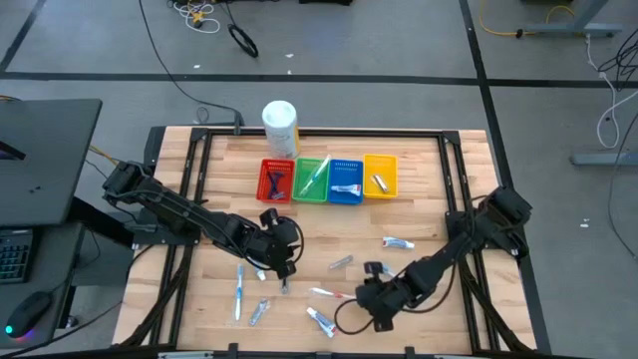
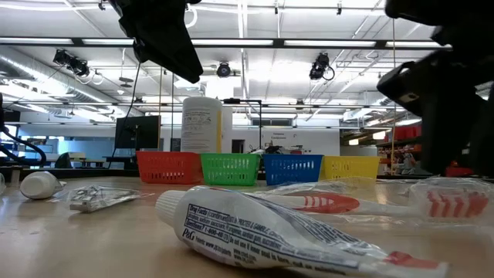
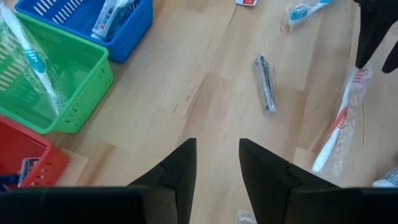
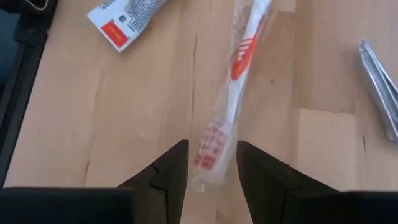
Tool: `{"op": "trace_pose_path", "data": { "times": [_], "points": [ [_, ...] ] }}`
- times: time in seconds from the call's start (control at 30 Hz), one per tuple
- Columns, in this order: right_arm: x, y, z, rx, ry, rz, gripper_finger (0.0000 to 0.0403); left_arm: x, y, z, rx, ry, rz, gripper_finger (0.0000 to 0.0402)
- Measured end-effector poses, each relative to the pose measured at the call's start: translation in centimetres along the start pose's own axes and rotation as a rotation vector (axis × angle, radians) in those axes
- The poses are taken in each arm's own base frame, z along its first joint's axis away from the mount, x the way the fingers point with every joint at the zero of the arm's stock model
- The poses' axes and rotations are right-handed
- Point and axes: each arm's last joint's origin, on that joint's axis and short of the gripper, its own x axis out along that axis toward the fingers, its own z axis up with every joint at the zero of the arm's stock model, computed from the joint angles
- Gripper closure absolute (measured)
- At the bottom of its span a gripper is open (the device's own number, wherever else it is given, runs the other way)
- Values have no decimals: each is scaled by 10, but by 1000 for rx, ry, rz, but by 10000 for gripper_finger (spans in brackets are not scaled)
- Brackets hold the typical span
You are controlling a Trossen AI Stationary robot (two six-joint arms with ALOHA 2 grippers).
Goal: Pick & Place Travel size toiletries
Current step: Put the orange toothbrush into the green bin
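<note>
Four bins point(image 1: 328, 180) in a row, toiletries inside.
Green bin point(image 3: 59, 81) holds a wrapped toothbrush point(image 3: 34, 62); both the left gripper point(image 3: 216, 168) and the right gripper point(image 4: 210, 165) are released, empty.

Overhead, table-level and close wrist views perhaps share the toothbrush point(image 4: 229, 93).

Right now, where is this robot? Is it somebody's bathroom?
No, it looks like a robot lab or workshop. The wooden table stands on a grey floor with loose cables, a desk with a keyboard sits beside it, and the ceiling lights hang over a big open hall.
</note>
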Motion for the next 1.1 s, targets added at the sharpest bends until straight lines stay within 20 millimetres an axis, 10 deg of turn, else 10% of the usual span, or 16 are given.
{"op": "trace_pose_path", "data": {
  "times": [1.1],
  "points": [
    [25, -21, -49, -68, -211, -155, 261, -3, -5, -3, 13, 1, -13, 275]
  ]
}}
